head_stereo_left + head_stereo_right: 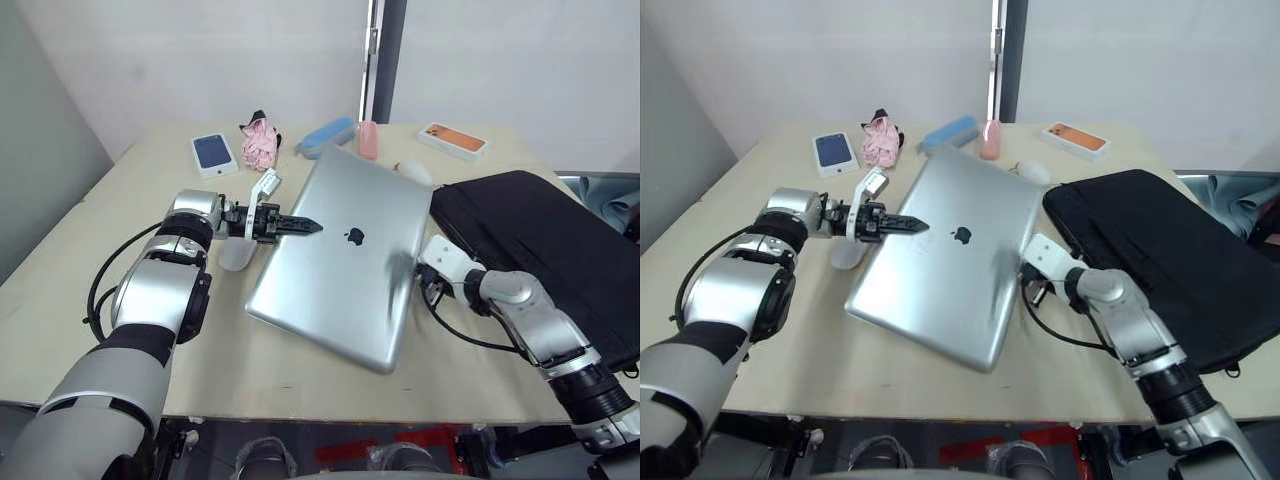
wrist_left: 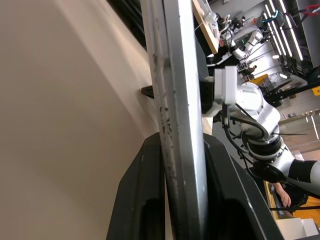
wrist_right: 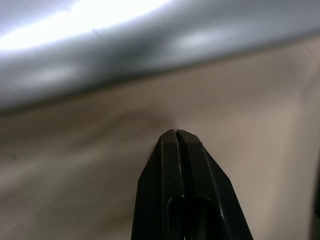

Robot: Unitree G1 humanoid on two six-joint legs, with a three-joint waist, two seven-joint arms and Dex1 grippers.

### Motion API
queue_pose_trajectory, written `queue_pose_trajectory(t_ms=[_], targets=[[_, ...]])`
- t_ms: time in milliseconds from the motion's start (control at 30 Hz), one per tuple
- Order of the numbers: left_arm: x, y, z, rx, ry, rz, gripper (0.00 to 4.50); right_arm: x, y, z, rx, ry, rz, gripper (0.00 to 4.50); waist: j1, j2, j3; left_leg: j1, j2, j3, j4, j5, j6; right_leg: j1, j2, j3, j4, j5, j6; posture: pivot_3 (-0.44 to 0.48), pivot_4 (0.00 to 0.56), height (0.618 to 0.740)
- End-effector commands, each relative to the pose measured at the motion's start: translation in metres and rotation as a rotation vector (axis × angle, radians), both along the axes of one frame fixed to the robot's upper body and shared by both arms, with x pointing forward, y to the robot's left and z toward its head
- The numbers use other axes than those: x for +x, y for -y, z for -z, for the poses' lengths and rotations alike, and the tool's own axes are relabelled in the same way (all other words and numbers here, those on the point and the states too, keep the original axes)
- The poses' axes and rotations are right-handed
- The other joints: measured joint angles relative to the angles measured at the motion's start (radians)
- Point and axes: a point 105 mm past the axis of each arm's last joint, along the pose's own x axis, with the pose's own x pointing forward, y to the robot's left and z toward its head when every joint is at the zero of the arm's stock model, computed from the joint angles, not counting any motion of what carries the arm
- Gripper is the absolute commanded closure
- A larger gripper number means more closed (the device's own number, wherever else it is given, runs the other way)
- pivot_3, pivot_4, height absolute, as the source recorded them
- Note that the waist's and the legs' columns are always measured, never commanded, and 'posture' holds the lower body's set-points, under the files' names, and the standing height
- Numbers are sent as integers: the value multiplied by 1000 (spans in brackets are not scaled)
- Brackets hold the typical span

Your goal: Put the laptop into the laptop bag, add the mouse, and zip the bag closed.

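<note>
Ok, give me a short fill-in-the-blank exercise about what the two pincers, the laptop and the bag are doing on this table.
1. The left pincer is clamped on the edge of the silver ____.
2. The right pincer has its fingers pressed ____, holding nothing, under the laptop's other side.
3. The black laptop bag lies on the robot's ____ side of the laptop.
4. The orange phone box sits near the table's ____ edge.

Missing words: laptop; together; right; far
</note>
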Motion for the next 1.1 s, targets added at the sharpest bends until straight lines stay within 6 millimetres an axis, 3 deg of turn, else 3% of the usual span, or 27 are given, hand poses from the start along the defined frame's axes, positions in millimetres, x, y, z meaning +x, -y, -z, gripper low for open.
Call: queue_pose_trajectory(t_ms=[33,133,200,300,433,600,700,767,900,1000,1100], targets=[[-1,-6,-21,0,87,38,4110,-7,-3,-44,137,89,-24,4500,4,0,2,0,0,0,-1,1,1,-1,0,0,0,0,0,0,150,740],[-4,-7,-32,-52,72,30,4110,-43,-20,-101,390,136,-149,4500,7,1,4,-9,1,0,-3,1,1,-7,2,0,-1,0,0,0,150,740],[-8,-7,-41,-104,57,35,4110,-60,-18,-114,416,145,-175,4500,14,1,4,-13,2,-2,-4,1,1,-8,2,-3,1,5,8,0,150,740],[-20,-11,-57,-192,30,43,4110,-79,0,-123,425,152,-107,4500,24,1,4,-15,2,-3,-4,1,0,-8,2,-4,-1,5,8,0,150,740],[-44,-23,-68,-258,-26,31,4110,-100,31,-122,413,121,40,3352,27,2,5,-16,1,-2,-4,0,-3,-8,2,-4,-6,0,-1,0,150,740],[-69,-44,-56,-246,-95,-36,4110,-113,62,-125,411,85,184,1641,26,2,5,-14,1,-2,-3,0,-4,-7,2,-4,-7,-1,-2,0,150,740],[-75,-52,-50,-241,-101,-65,4110,-110,59,-122,387,54,176,621,22,3,5,-14,2,-2,-2,-1,-5,-7,2,-3,-5,-1,-2,0,150,740],[-75,-56,-48,-251,-110,-92,4110,-95,64,-117,354,53,222,18,23,3,5,-13,2,-3,-1,-1,-5,-7,2,-3,-3,-1,-1,0,150,740],[-79,-60,-39,-249,-133,-127,4110,-63,89,-90,179,67,378,18,23,3,4,-13,1,-3,2,1,-9,-7,1,-3,0,0,-1,0,150,740],[-81,-62,-36,-275,-143,-153,4110,-57,87,-79,149,41,354,18,27,3,4,-14,1,-4,1,1,-10,-8,1,-4,-1,-1,0,0,150,740],[-82,-63,-33,-288,-147,-172,4110,-45,98,-68,113,34,407,18,24,3,4,-15,1,-5,1,3,-7,-8,2,-4,-1,-1,0,0,150,740]])
